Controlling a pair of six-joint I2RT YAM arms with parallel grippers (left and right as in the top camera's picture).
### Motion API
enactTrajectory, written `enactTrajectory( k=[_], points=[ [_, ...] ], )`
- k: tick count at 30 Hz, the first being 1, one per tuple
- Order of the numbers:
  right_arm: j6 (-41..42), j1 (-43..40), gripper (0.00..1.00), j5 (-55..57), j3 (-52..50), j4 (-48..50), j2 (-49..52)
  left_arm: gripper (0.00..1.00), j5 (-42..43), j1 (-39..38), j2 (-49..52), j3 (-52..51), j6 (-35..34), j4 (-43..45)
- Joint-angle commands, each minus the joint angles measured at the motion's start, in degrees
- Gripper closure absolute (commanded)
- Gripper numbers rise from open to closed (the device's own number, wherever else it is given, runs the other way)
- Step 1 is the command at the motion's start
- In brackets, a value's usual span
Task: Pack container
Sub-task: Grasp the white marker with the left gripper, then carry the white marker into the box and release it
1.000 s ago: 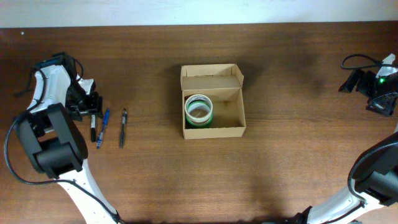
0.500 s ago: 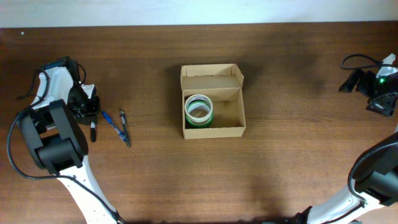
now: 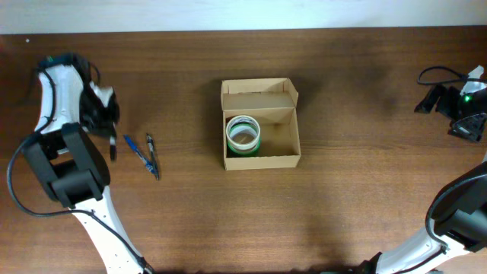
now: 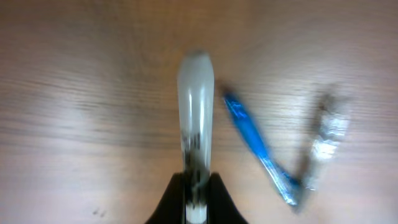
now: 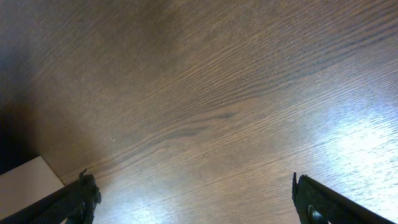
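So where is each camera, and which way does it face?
Overhead: above, facing straight down on the table, box, blue pen, left arm, right arm.
Left wrist: on the left arm, facing down past the left end effector, shut on a marker.
Right wrist: on the right arm, facing the table; open right end effector shows.
Overhead and left wrist share the blue pen.

A dark brown wood-grain tabletop (image 3: 350, 190) carries everything. Near its middle sits a small tan cardboard box (image 3: 262, 160), its flap lid folded open toward the far edge. Well to the box's left lie a blue pen (image 3: 139, 151) and a grey pen (image 3: 152, 157), both flat on the wood. They form a narrow V with their near ends touching or almost so.
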Motion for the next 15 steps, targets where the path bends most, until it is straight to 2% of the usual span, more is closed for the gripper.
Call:
enactTrajectory(
  k=[1, 4, 8, 9, 15],
  points=[
    [0.24, 0.26, 0.01, 0.74, 0.04, 0.00, 0.07, 0.98, 6.19, -3.69, -4.07, 15.30, 4.00, -3.65],
    [0.24, 0.26, 0.01, 0.74, 0.04, 0.00, 0.07, 0.98, 8.11, -8.13, -6.29, 28.11, 9.03, -5.60],
    [0.24, 0.26, 0.01, 0.74, 0.04, 0.02, 0.07, 0.98, 11.23, -16.76, -9.16, 41.35, 21.53, -5.90],
    [0.24, 0.26, 0.01, 0.74, 0.02, 0.00, 0.07, 0.98, 10.60, -22.49, -9.94, 45.46, 26.80, -5.92],
    [0.24, 0.26, 0.01, 0.74, 0.04, 0.00, 0.07, 0.98, 10.10, -36.46, -10.58, 44.06, 28.98, -6.64]
  ],
)
